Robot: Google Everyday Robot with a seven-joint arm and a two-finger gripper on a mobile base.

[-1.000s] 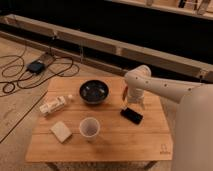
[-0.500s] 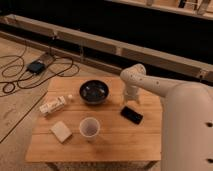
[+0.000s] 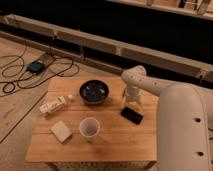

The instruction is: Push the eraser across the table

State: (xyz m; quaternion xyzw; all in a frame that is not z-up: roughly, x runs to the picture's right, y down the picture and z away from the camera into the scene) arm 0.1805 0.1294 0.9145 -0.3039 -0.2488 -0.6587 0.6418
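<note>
Camera view looks down on the wooden bench (image 3: 115,145) from above and to 1 side; the eraser (image 3: 131,115) lies flat on its right half, well apart from the dark bowl (image 3: 94,92), the cup (image 3: 89,128) and the beige block (image 3: 61,131); the pincer (image 3: 131,101) hangs at the end of the white arm just behind the eraser, toward the far edge of the bench, its tips near the eraser's far long side; whether they touch it I cannot tell, nor whether the pincer is wide or narrow; the eraser's long axis runs on a diagonal, from upper left to lower right in the frame; so the eraser lies on the near side of the pincer, and a push from this position would, I judge, send it toward the near edge, broadside on rather than end first; a contact off the middle of that long side would likely spin it instead of sliding it.
</note>
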